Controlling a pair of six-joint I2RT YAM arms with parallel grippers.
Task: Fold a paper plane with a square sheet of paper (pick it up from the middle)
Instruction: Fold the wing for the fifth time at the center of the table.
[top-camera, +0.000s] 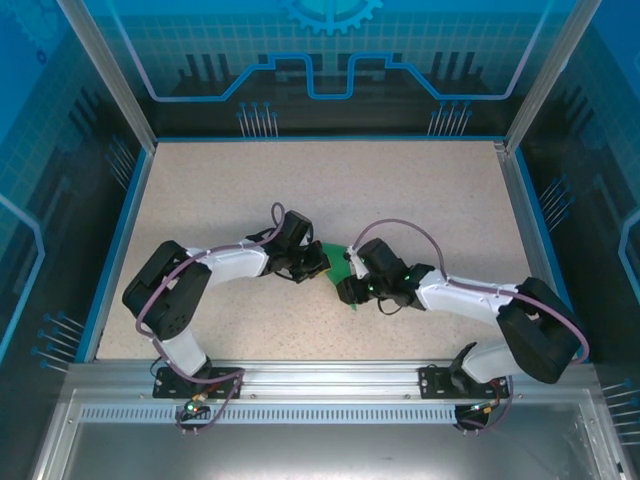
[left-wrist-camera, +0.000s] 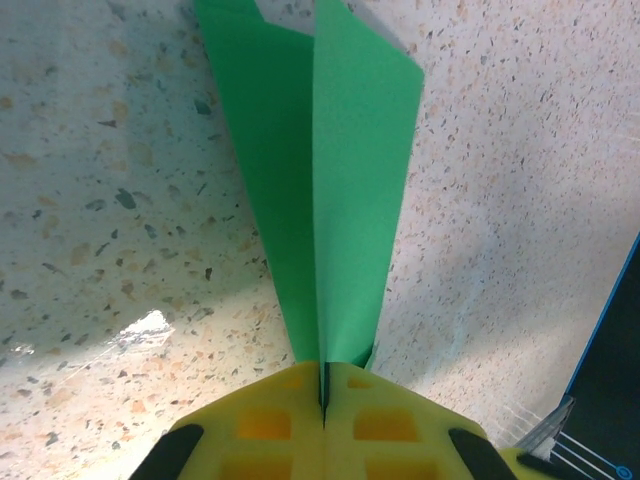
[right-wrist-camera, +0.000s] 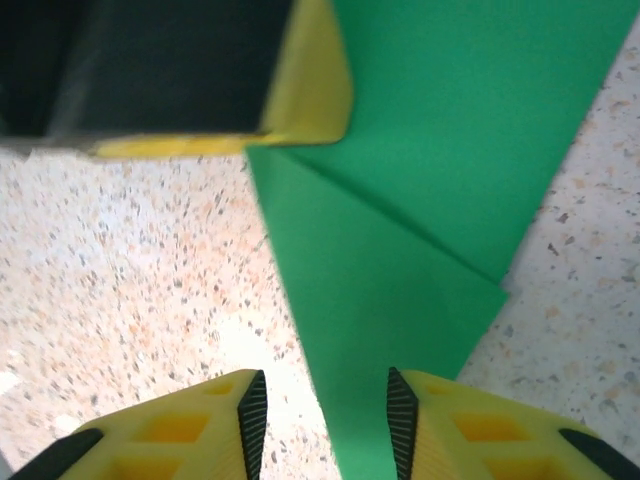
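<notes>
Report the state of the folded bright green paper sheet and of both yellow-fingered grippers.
green folded paper: creased into a narrow wedge, middle of the fold pinched
left gripper: shut on the middle of the paper's fold
right gripper: open, jaws apart over the paper's edge

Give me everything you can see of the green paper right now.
The green paper is thin, plain, bright and matte. It is folded into a narrow, tapering shape with a centre crease and overlapping flaps. It sits mid-table between the arms, above the speckled tabletop. The left gripper is shut on the middle of its fold, and the right gripper stands open astride another edge.
</notes>
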